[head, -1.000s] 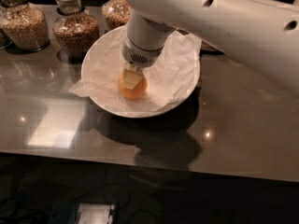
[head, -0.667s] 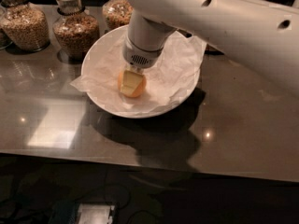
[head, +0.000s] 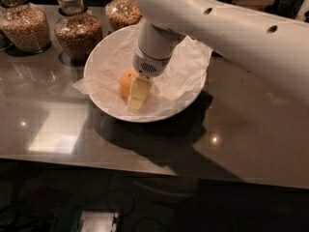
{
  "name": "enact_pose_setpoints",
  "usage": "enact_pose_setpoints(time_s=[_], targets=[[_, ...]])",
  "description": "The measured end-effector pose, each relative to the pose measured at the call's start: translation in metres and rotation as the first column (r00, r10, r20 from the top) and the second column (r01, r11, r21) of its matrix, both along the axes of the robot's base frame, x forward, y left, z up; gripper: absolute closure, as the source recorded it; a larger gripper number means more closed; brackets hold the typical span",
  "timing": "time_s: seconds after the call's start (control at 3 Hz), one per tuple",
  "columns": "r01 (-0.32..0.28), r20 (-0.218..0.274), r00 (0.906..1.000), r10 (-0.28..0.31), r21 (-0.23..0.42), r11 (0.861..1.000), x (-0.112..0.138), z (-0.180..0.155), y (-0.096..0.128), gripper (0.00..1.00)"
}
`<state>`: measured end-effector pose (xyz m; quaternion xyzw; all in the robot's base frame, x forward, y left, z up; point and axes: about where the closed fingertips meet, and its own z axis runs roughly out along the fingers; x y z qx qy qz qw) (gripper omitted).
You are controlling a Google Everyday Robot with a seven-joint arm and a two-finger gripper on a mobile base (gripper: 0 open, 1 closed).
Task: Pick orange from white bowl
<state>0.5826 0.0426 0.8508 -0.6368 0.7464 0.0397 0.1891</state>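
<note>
The orange (head: 126,82) lies in the white bowl (head: 104,105), on the crinkled white paper lining (head: 186,76), left of the bowl's middle. My gripper (head: 134,98) reaches down into the bowl from the thick white arm (head: 217,28). It is right against the orange's right side and covers part of the fruit. Only the orange's left half shows.
Three glass jars of grains or nuts (head: 77,30) stand close behind the bowl at the back left. The bowl rests on a dark glossy counter (head: 251,134), whose front edge runs along the bottom. The arm spans the upper right of the view.
The gripper has come lower in the bowl. The orange now shows to its left, where before it sat mostly under and behind the gripper.
</note>
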Motion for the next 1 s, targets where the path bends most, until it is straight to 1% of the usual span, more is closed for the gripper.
enact_pose_setpoints(time_s=[0.33, 0.67, 1.0], targets=[[0.011, -0.024, 0.9996, -0.011, 0.001, 1.000, 0.0024, -0.0090, -0.0028, 0.26], [0.011, -0.025, 0.9996, -0.011, 0.001, 1.000, 0.0025, -0.0091, -0.0029, 0.46], [0.006, -0.005, 1.0000, -0.006, -0.003, 1.000, -0.0001, -0.0046, -0.0032, 0.69]])
